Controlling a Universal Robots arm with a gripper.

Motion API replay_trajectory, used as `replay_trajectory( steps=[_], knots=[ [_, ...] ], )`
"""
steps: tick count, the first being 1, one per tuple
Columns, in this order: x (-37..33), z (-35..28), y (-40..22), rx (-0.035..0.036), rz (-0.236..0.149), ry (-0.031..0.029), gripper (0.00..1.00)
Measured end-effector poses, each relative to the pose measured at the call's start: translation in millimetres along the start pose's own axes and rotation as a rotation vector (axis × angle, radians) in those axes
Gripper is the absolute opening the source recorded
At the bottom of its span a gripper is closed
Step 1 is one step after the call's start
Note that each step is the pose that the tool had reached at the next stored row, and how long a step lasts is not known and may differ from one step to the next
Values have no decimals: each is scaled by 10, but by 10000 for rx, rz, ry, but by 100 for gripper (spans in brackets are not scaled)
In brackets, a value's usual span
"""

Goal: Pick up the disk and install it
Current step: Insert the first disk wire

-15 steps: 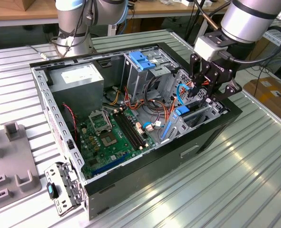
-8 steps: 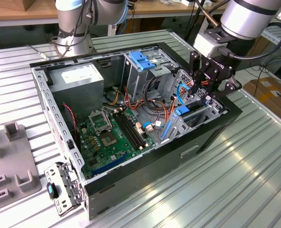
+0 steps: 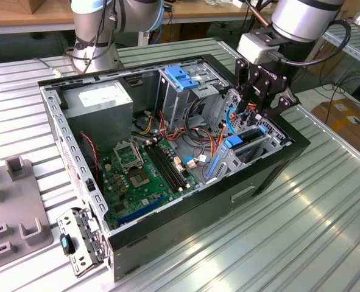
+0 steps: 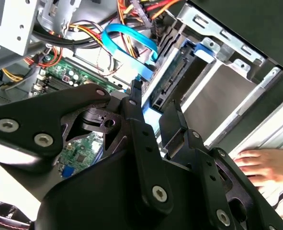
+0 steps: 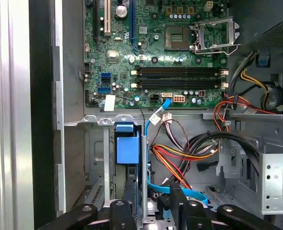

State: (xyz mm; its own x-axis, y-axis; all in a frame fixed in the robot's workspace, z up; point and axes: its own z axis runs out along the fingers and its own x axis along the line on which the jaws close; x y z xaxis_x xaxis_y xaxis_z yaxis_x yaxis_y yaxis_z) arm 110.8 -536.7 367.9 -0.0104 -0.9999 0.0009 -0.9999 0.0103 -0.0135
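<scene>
I am hovering the gripper [image 3: 257, 114], its fingers spread and gripping nothing, just above the disk [image 4: 218, 93] sitting in a bay of the computer case [image 3: 228, 204].

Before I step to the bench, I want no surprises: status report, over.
Gripper low over the end drive bay. Disk on edge in that bay, blue rails showing. Blue cable close beside; a hand rests by the case.

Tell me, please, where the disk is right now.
The disk sits in the drive bay at the end of the computer case on the exterior view's right, just below the gripper, beside the motherboard.
</scene>
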Motion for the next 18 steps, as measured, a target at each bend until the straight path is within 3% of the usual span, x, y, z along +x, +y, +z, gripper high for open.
replay_trajectory(
  steps=[8, 12, 18],
  knots=[
    [-115, 4, -125, 0, 0, -4, 43],
    [-123, 20, -183, 0, -5, 6, 43],
    [-116, 57, -192, 0, -17, 41, 43]
  ],
)
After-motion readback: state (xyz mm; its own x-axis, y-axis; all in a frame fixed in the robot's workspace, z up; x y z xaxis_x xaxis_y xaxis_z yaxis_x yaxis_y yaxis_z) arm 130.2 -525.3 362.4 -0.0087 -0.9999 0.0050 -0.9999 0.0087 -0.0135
